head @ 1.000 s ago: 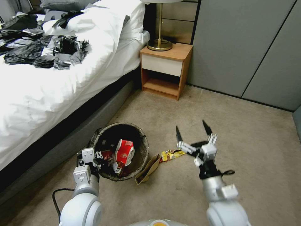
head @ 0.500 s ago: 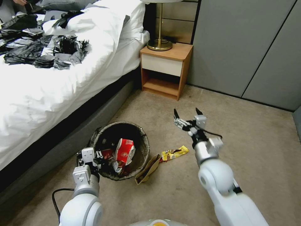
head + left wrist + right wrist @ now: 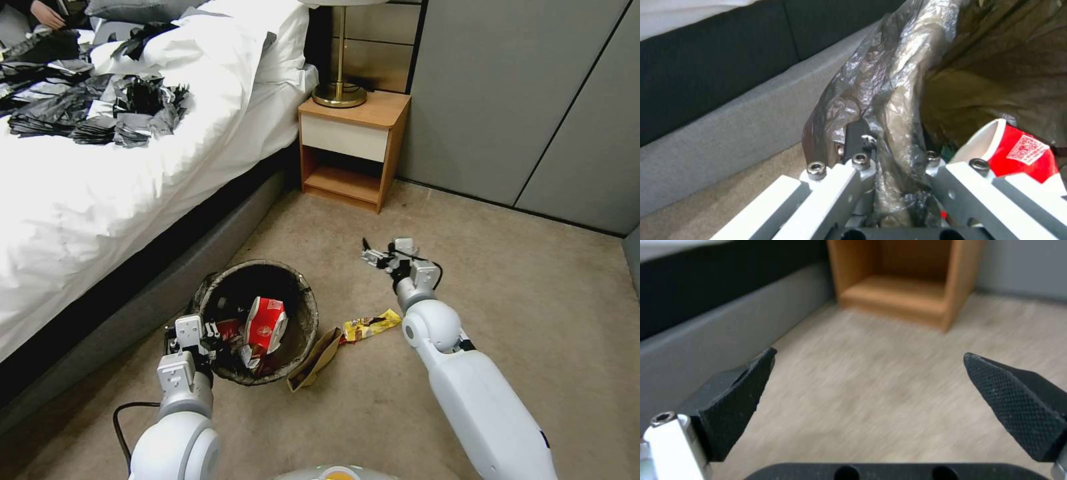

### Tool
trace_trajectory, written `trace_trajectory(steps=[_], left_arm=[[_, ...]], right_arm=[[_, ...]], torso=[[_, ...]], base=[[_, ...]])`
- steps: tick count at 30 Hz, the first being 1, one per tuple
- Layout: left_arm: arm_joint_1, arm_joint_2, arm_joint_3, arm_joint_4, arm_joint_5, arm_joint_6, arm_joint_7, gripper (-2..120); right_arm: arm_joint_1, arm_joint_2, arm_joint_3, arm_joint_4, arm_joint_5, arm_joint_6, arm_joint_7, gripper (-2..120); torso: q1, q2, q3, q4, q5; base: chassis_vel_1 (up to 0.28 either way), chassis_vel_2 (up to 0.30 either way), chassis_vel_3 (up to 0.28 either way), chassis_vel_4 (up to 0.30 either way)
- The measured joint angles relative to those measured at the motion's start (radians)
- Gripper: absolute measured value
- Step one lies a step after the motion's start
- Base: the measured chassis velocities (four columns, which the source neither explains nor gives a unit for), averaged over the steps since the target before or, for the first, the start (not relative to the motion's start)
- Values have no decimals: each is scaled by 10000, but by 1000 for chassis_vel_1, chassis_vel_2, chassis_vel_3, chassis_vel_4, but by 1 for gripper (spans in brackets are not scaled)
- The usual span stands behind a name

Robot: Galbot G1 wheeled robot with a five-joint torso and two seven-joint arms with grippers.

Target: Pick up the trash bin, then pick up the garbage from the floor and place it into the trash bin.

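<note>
Floor (image 3: 533, 280): beige carpet. Trash bin (image 3: 303, 293) appears to rest on it beside bed base. Brown paper bag (image 3: 317, 360) lies against bin's side; yellow wrapper (image 3: 370, 325) just beyond, touching bag's end. Wooden nightstand (image 3: 352, 150) stands by wall.

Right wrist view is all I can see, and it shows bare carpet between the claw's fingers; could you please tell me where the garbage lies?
Observer: A yellow wrapper lies on the floor, nearer the robot than the right claw and beside that arm.
Operator: Is anything else on the carpet?
Observer: A brown paper bag lies between the wrapper and the trash bin, close against the bin's side.
Operator: Is the bin held?
Observer: Yes, the left claw is shut on its bag-lined rim.
</note>
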Motion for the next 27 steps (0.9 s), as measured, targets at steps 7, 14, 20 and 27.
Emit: trace_trajectory(steps=[7,14,20,27], left_arm=[[-79,-30,77,169,28,16,-5,1],[-46,-17,67,202,47,17,-10,1],[-65,-15,70,247,48,17,-10,1],[-78,-18,99,266,50,17,-11,1]], right_arm=[[299,369,-1180,-1014,820,-653,259,100],[416,486,-1770,-1788,863,-1078,397,100],[554,464,-1642,-2335,693,-1195,261,100],[435,283,-1301,-2974,279,-1038,-41,100]], torso=[[0,0,0,2,-1],[0,0,-1,2,0],[0,0,-1,1,0],[-2,0,-1,1,1]], base=[[0,0,0,0],[0,0,0,0],[0,0,0,0],[0,0,0,0]])
